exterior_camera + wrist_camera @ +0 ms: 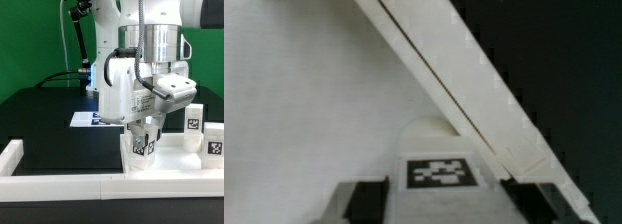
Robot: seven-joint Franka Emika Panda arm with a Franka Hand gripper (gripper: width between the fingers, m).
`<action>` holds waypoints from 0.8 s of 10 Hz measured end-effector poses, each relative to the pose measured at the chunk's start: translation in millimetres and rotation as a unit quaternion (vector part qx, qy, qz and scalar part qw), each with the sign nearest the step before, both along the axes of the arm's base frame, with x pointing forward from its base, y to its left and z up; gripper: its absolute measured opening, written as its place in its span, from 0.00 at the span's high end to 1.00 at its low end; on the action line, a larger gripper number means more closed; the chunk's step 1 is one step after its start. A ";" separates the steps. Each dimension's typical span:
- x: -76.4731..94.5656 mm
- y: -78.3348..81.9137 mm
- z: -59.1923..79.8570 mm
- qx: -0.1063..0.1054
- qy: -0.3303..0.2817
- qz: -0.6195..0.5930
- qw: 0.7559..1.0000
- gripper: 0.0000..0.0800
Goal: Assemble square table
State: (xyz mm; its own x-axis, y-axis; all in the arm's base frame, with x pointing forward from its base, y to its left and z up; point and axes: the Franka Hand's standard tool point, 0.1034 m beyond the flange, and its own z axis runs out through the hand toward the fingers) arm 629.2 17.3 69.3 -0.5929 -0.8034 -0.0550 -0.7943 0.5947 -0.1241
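- Arm reaches straight down at centre-right of the exterior view.
- Gripper [143, 137] clenched on a tagged leg [141, 146], held between its fingers [370, 201] over the tabletop [304, 110].

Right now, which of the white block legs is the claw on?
The short white tagged block leg under the claw, standing on the tabletop; two others stand apart toward the exterior view's right.

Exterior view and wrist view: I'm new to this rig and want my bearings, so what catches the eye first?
The big white arm, its pincer lowered onto a tagged white leg in the foreground. More tagged legs stand at the exterior view's right, and the marker board lies behind the arm. In the wrist view, the leg's tag sits between the fingers, against the tabletop and its raised rim.
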 end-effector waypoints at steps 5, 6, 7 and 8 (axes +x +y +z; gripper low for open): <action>-2.0 0.1 3.4 -0.022 0.004 0.133 0.991 0.31; -1.7 1.4 5.7 -0.033 0.007 0.194 0.980 0.21; -3.0 4.2 6.6 -0.054 0.011 0.278 0.959 0.19; -7.0 5.9 4.6 -0.067 0.013 0.330 0.942 0.19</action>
State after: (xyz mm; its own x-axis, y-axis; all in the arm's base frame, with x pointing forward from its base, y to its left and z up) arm 622.1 23.1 74.0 0.0376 -0.9960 0.0816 -0.9892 -0.0487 -0.1385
